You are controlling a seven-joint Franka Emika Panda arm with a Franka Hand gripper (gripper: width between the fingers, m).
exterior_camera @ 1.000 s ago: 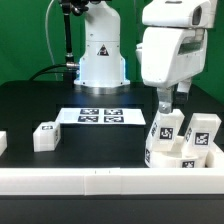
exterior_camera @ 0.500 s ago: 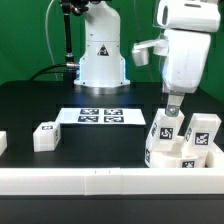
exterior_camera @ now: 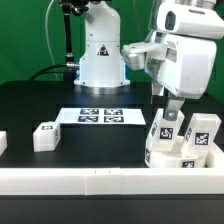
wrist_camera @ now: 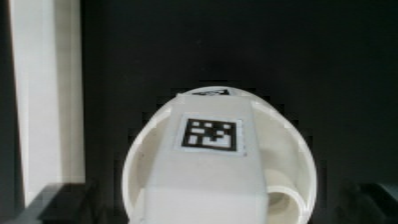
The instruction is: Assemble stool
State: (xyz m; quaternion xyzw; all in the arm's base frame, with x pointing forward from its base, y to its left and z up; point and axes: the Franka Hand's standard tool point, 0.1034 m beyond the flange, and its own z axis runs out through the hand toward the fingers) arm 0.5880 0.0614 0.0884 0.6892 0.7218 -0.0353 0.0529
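Observation:
My gripper (exterior_camera: 172,108) hangs at the exterior view's right, just above an upright white stool part (exterior_camera: 165,130) with a square tag. In the wrist view this part (wrist_camera: 214,140) is a long block across a rounded oval, apparently the seat disc, tag facing the camera. It lies between my dark fingers (wrist_camera: 71,205), which stand wide apart and do not grip it. A tagged leg (exterior_camera: 202,132) stands next to it among other white pieces (exterior_camera: 188,160). Another leg (exterior_camera: 45,135) lies alone at the left.
The long white rail (exterior_camera: 90,180) runs along the front and shows in the wrist view (wrist_camera: 45,100). The marker board (exterior_camera: 100,116) lies mid-table before the robot base (exterior_camera: 100,55). A white piece (exterior_camera: 2,142) sits at the left edge.
The hand has shifted toward the exterior view's left and turned about its wrist, staying over the upright tagged part. The stool parts have not moved.

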